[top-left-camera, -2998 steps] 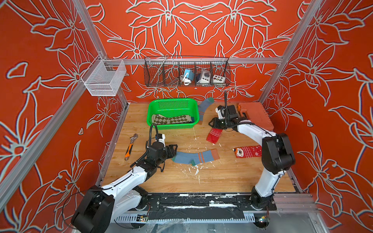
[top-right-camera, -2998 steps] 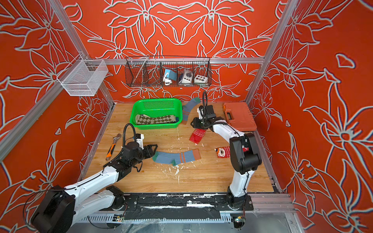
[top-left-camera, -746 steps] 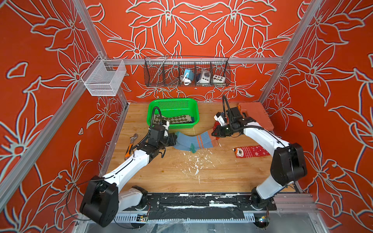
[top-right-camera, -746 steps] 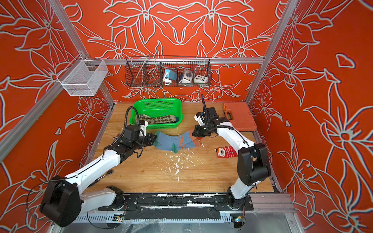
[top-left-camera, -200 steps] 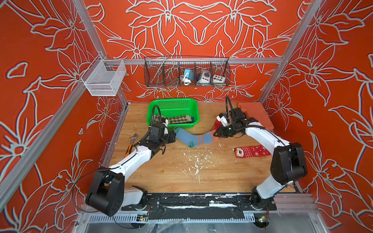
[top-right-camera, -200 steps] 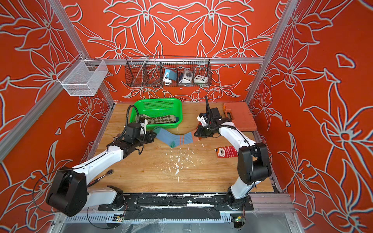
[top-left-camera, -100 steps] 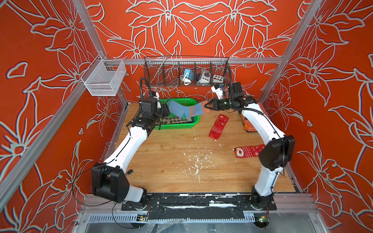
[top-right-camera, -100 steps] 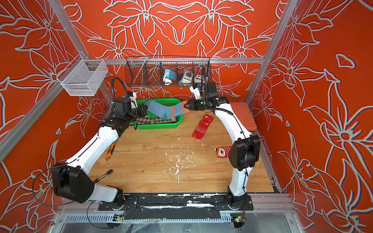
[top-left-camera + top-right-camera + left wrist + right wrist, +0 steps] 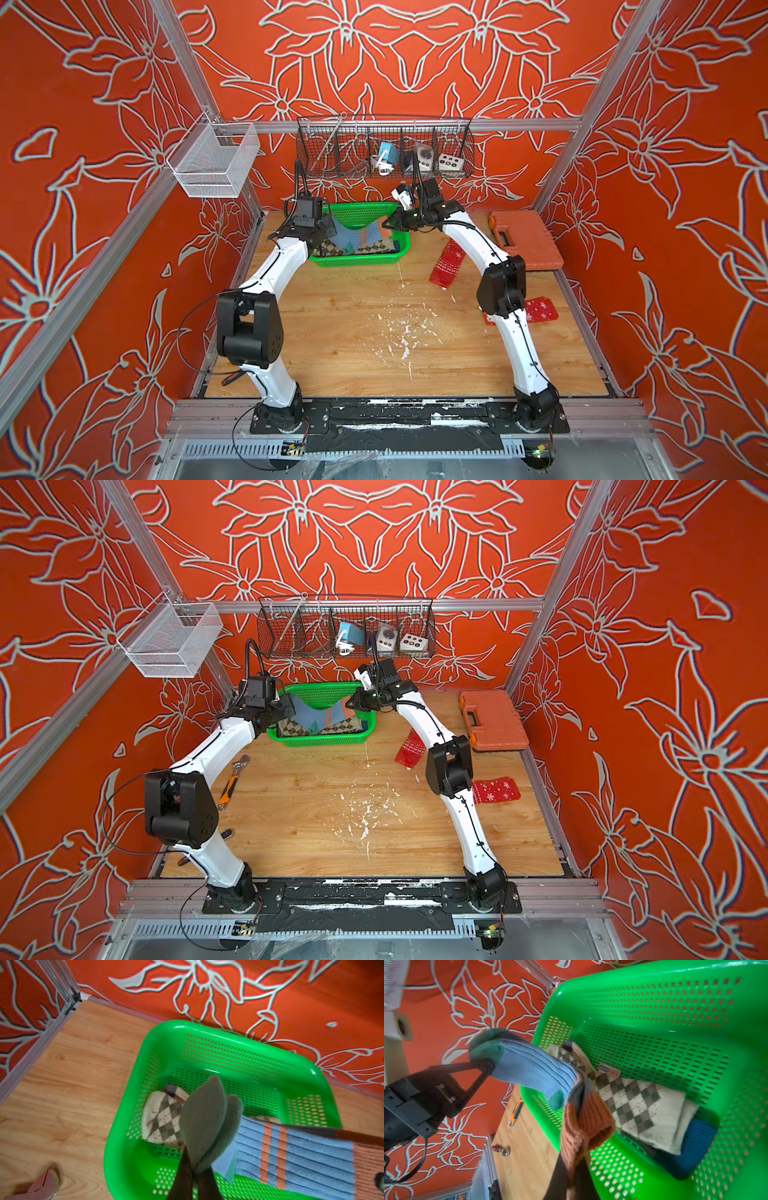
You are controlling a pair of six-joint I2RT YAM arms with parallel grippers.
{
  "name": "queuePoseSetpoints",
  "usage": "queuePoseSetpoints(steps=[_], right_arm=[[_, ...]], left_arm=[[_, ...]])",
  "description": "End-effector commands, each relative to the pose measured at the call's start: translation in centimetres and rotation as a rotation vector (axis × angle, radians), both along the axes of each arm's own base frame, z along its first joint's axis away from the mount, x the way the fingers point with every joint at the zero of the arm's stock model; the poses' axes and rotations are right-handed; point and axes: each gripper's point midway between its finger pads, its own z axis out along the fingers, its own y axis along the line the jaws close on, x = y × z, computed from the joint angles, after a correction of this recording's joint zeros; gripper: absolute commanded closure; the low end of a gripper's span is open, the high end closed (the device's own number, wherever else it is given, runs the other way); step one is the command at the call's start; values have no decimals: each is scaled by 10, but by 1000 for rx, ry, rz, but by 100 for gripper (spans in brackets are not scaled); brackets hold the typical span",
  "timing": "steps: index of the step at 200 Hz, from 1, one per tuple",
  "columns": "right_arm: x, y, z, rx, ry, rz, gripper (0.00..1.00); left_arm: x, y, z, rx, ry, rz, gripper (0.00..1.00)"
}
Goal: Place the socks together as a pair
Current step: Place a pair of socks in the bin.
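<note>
Over the green basket [image 9: 357, 262] at the back of the table, both arms sit lower than half a second ago. The blue socks with orange stripes [image 9: 357, 239], earlier down on the wood, now sag between the arms just above the argyle socks [image 9: 374, 248] lying inside. The left gripper [image 9: 328, 226] is clamped on the toe ends and the right gripper [image 9: 388, 222] on the orange cuffs. To the right, the nearer-basket red sock [image 9: 449, 264] and the front red sock [image 9: 540, 309] lie apart, unmoved.

The wooden table [image 9: 332, 365] carries a wrench [image 9: 232, 781] at its left edge, white flecks [image 9: 403, 336] mid-board and an orange tool case [image 9: 525, 239] at the back right. On the red flowered walls hang a white mesh basket [image 9: 212, 160] and a black wire rack [image 9: 382, 145].
</note>
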Motion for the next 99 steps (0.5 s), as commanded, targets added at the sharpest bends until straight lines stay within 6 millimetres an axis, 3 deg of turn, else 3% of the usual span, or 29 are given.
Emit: queuePoseSetpoints(steps=[1,44,80,99], right_arm=[[17,-3,-7,16,24,-62,100],[29,-8,-31,-17,29,-130,98],[35,-12,-44,-48,32,-157,82],[36,-18,-47,-89,23,-178,70]], left_arm=[[6,18,-12,70,28,48,100],[11,30,-39,107,79,74,100],[9,38,-37,135,66,112,100],[9,38,-34,133,47,113,84]])
